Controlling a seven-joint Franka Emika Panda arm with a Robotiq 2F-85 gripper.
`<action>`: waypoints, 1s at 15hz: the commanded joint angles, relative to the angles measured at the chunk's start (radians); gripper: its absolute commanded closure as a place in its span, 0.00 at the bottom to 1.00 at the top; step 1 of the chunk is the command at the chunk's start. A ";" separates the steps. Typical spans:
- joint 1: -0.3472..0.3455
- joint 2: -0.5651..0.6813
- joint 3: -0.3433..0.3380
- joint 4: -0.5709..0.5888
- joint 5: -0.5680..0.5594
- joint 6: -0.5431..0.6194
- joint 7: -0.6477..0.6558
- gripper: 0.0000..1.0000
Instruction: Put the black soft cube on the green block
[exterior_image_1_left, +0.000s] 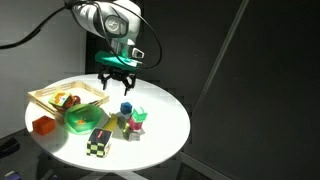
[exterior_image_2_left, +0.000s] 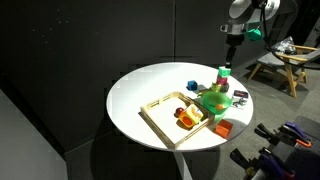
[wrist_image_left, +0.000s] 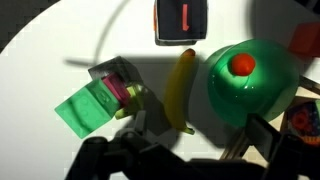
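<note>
The black soft cube (exterior_image_1_left: 98, 141) is chequered and sits near the table's front edge; in the wrist view (wrist_image_left: 180, 20) it is at the top. The green block (exterior_image_1_left: 139, 113) lies against a pink block (exterior_image_1_left: 128, 125); the pair is at the left in the wrist view (wrist_image_left: 88, 108). The green block also shows in an exterior view (exterior_image_2_left: 225, 72). My gripper (exterior_image_1_left: 117, 78) hangs open and empty above the back of the table, well apart from the cube. Its dark fingers (wrist_image_left: 200, 140) frame the bottom of the wrist view.
A green bowl (wrist_image_left: 250, 85) holds a red ball and has a banana (wrist_image_left: 180, 85) beside it. A wooden tray (exterior_image_1_left: 45, 95) with toy food stands at one side. A red block (exterior_image_1_left: 42, 125) and a small blue cube (exterior_image_1_left: 126, 108) lie on the round white table (exterior_image_1_left: 165, 135).
</note>
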 joint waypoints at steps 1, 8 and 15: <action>-0.024 0.018 0.013 -0.012 -0.015 0.053 -0.008 0.00; -0.038 0.073 0.017 -0.019 -0.033 0.124 -0.011 0.00; -0.035 0.124 0.024 -0.004 -0.062 0.154 0.017 0.00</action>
